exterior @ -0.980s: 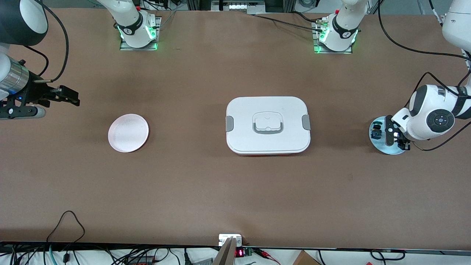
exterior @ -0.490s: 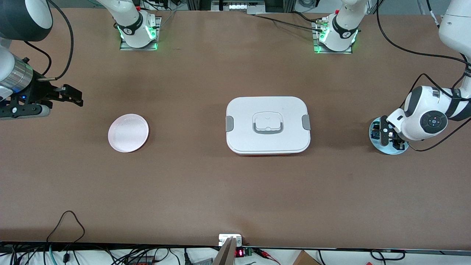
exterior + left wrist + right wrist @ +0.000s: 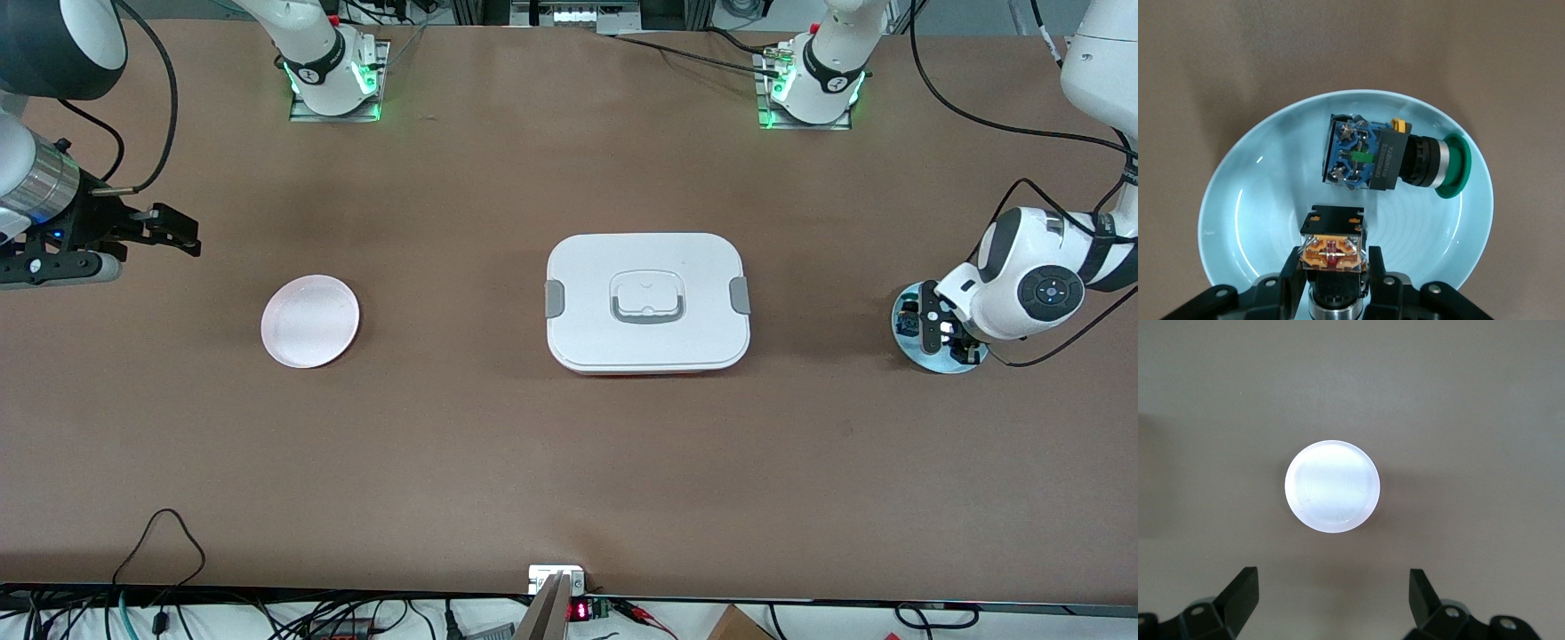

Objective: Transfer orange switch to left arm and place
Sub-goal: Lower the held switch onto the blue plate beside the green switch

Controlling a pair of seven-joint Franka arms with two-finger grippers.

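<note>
No writing is legible anywhere. The left gripper [image 3: 1333, 277] is clamped on the orange switch [image 3: 1332, 243] over the blue plate [image 3: 1238, 220], beside the green switch [image 3: 1391, 159], details only the left wrist view shows. The right gripper [image 3: 1331, 593] hangs spread wide and empty above the table near the white plate [image 3: 1332, 486], well apart from the box [image 3: 647, 302].

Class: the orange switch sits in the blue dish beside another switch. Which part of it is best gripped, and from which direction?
Probably grip the orange switch across its squarish black body, coming straight down from above. It stands with its contact end down in the blue dish, so two flat sides face outward. The left end effector is shut on it that way, apart from the green switch. The right end effector waits open above the white plate.
</note>
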